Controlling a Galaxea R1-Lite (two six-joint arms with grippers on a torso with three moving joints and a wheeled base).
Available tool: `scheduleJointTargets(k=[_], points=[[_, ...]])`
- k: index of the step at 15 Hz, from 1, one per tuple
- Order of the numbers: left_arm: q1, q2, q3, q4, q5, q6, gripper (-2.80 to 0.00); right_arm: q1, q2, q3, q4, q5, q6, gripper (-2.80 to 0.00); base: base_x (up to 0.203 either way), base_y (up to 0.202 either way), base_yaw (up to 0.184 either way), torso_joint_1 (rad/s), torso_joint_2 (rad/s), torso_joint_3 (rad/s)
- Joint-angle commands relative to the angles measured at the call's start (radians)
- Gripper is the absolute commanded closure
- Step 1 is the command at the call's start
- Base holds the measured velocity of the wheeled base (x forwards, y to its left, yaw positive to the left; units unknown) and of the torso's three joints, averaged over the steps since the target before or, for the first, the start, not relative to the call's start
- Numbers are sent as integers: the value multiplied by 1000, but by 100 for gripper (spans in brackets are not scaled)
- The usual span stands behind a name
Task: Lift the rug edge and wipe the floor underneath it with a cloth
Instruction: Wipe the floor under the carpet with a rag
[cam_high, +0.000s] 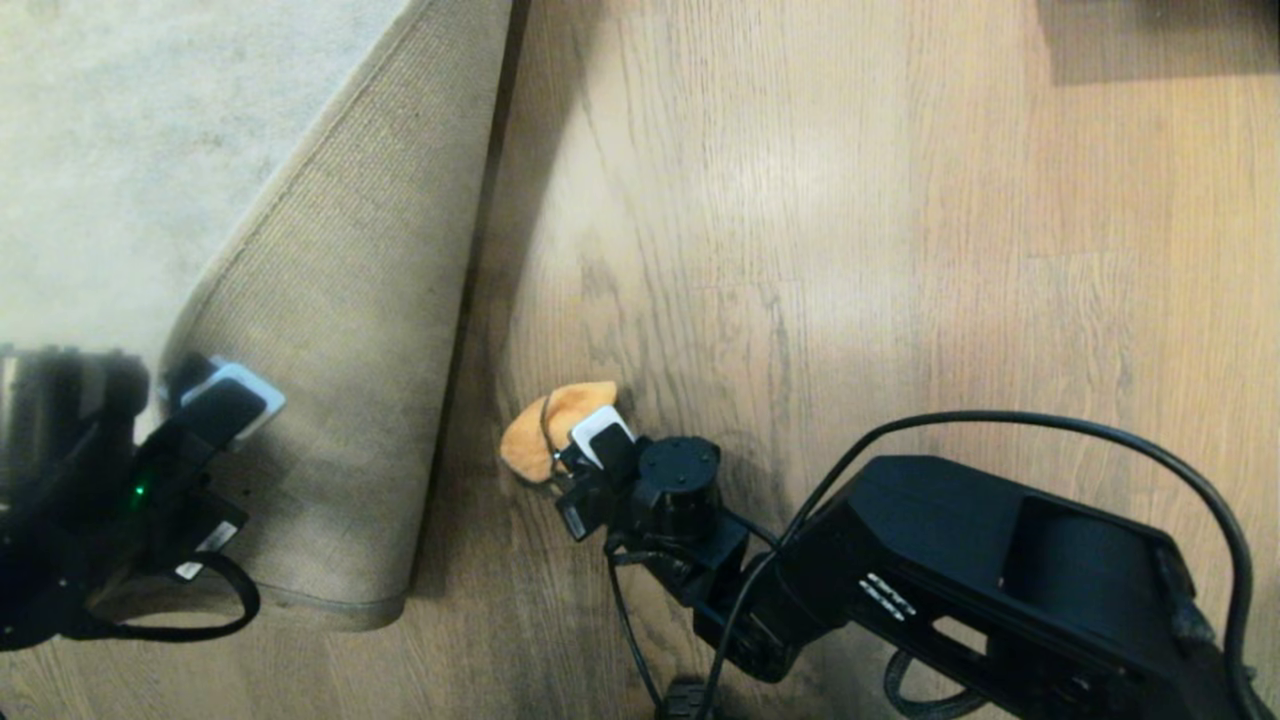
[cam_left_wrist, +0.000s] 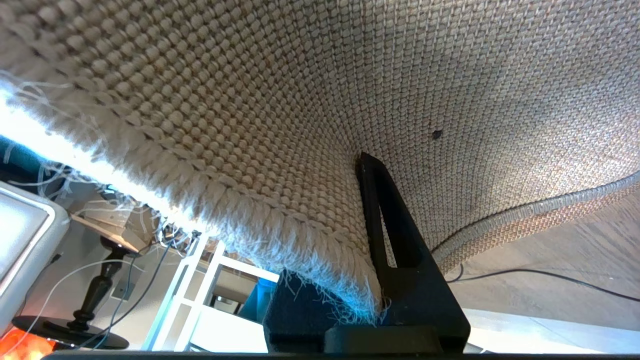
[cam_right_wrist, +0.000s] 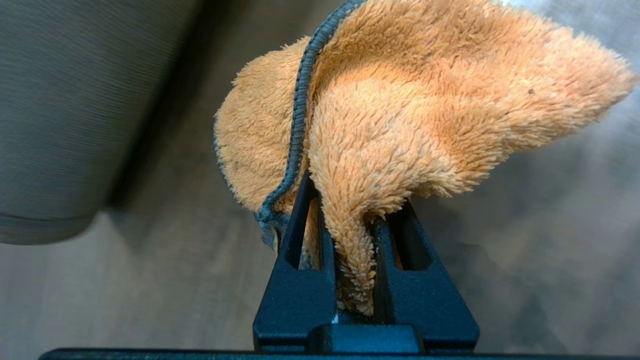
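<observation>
The rug edge (cam_high: 350, 300) is folded back, so its tan woven backing faces up beside the grey pile. My left gripper (cam_high: 215, 400) is shut on that edge at the lower left. In the left wrist view one black finger (cam_left_wrist: 395, 240) presses on the backing (cam_left_wrist: 250, 100) and the frayed border (cam_left_wrist: 225, 215) hides the other. The bared wood floor (cam_high: 800, 250) lies to the right of the fold. My right gripper (cam_high: 590, 445) is shut on the orange cloth (cam_high: 545, 430), low over the floor just right of the fold. The cloth (cam_right_wrist: 425, 100) bulges out past the fingers (cam_right_wrist: 300, 240), showing a dark stitched hem.
A dark object (cam_high: 1160, 35) sits at the far right top edge. The right arm's black cable (cam_high: 1000, 420) loops over the floor. The left wrist view shows a white shelf frame (cam_left_wrist: 200, 280), a dark lamp stand (cam_left_wrist: 95, 295) and a thin cable (cam_left_wrist: 550, 275) on the floor.
</observation>
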Motion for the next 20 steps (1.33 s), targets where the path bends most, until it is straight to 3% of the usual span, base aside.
scheduleJointTargets(k=[1,12,15,20], points=[[0,0,-1,-1,4,4,0,-22,-15,25,-24,-1,-2,0,0,0,0,0,0,0],[-1,-10,12,-1,4,4,0,-224,-335,304,-29,3,-7,0,0,0,0,0,0,0],[-1,-23,33,-1,2,5,0,-166,-375,342,-22,3,-18,0,0,0,0,0,0,0],[-1,-23,34,-1,2,5,0,19,-321,312,-7,3,-20,0,0,0,0,0,0,0]])
